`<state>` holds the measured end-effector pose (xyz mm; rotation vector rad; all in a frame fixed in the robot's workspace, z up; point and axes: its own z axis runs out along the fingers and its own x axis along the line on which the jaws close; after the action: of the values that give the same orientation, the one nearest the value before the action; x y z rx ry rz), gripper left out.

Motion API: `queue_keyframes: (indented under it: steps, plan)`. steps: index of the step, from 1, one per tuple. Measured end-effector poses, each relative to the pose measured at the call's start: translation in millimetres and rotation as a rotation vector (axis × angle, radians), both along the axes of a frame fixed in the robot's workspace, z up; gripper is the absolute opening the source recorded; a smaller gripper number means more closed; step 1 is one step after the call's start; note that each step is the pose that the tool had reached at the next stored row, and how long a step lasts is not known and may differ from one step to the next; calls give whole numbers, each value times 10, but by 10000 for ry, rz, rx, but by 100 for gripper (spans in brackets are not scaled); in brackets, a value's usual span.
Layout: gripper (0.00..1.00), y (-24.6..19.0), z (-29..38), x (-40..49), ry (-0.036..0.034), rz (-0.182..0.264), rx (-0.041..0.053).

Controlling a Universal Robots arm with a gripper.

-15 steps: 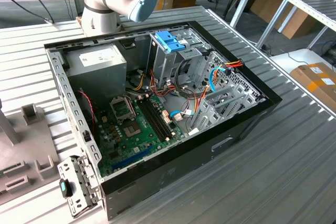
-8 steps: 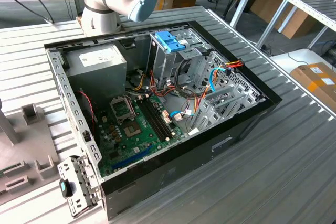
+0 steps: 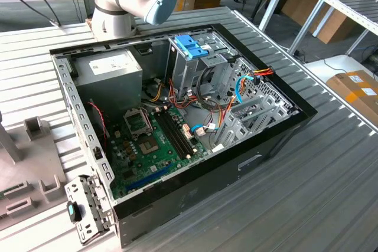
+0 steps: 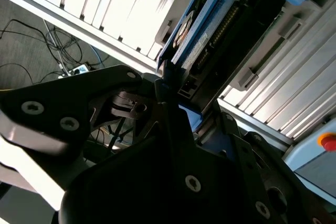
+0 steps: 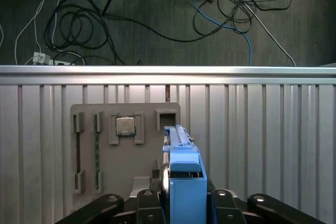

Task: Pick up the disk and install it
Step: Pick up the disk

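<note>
The disk [image 5: 181, 142] is gripped edge-on between the fingers of the gripper [image 5: 184, 182], jutting ahead of them over the grey parts tray [image 5: 121, 166], seemingly leaving its far end free for insertion.

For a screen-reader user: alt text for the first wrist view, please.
The gripper holds the disk edge-on in its blue bracket above a grey parts tray carrying a chip, on a ribbed metal table. Cables lie on the floor beyond.
</note>
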<state>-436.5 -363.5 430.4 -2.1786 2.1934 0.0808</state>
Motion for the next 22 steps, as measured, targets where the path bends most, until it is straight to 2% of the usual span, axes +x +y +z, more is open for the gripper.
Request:
queue_keyframes:
  steps: [11,22]
  plan:
    - [37,0,95,5,0,0,0]
    - [37,0,229,12,1,0,0]
